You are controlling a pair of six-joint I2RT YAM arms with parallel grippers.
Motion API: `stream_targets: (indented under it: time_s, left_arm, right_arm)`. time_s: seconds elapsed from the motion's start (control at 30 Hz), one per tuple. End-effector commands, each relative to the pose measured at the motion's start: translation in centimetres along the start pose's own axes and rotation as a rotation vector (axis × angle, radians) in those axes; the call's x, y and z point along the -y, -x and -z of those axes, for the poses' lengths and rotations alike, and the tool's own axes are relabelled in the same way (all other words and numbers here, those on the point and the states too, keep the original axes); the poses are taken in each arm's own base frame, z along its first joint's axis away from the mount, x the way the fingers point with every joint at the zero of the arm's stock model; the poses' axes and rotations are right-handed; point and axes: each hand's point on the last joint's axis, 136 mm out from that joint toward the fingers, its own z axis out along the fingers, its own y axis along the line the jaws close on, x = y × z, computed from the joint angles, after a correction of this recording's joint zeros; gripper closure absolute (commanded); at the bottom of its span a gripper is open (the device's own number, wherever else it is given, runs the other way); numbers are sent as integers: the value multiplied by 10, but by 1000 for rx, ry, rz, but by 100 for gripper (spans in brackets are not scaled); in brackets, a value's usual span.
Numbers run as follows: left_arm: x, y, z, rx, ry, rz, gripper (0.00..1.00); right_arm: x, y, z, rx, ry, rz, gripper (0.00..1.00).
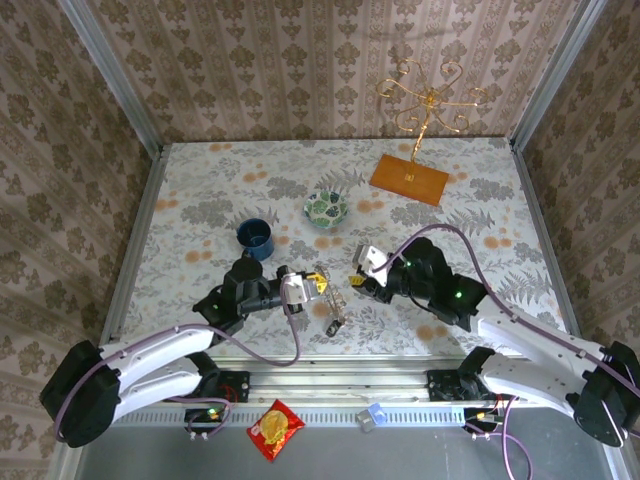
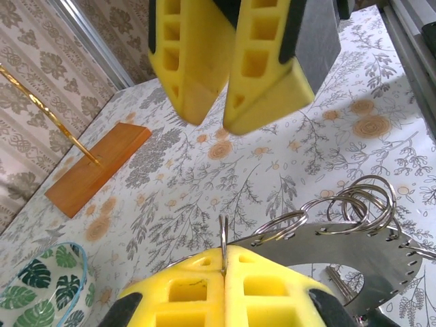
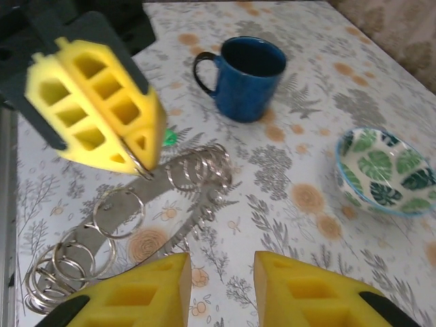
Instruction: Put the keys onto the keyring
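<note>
The keyring (image 3: 160, 197) is a flat grey metal plate with several wire split rings (image 3: 197, 170) along its edge. My left gripper (image 2: 223, 262) is shut on one thin split ring (image 2: 223, 235), so the plate (image 2: 340, 248) hangs tilted beside it, above the table. In the top view the left gripper (image 1: 320, 283) holds the keyring (image 1: 335, 312) near the table's front middle. My right gripper (image 3: 222, 269) is open and holds nothing, a short way from the plate and facing the left gripper (image 3: 139, 160). A small green bit (image 3: 168, 138) peeks out behind the left fingers. The keys show partly through the plate's opening.
A blue mug (image 3: 248, 75) stands behind the keyring, and a green-patterned bowl (image 3: 385, 170) sits to its right. At the back right, a gold wire stand (image 1: 425, 100) rises from an orange wooden base (image 1: 408, 180). A red snack packet (image 1: 275, 428) lies off the table's front edge.
</note>
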Motion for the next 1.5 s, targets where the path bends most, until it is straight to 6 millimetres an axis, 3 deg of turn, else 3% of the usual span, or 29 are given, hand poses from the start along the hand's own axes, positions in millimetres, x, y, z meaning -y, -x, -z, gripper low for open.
stream_targets:
  time_s: [0.0,0.27,0.43,0.63,0.77,0.97,1.17,1.47]
  left_arm:
    - [-13,15,6,23,57,41,100]
    - [-38,23,35,-50,205,262,100]
    - [-63,20,77,-105,425,399,100]
    - [-73,14,131,-180,612,495,100]
    - [-73,1,162,-295,706,557,100]
    - [-76,-19,204,-438,878,623,100]
    - [-82,-23,236,-453,1032,671,100]
    - [-93,-23,282,-459,1267,693,100]
  right_arm:
    - [21,0,9,12,-135,-165,69]
    - [49,3,19,-57,-279,-352,74]
    - [50,6,13,-111,-271,-412,75]
    - [35,16,-9,-183,-194,-410,76]
    - [12,24,-36,-230,-111,-422,76]
    - [-38,21,-96,-351,27,-480,76]
    - [-79,18,-148,-426,120,-288,70]
    - [-94,6,-214,-533,157,-359,71]
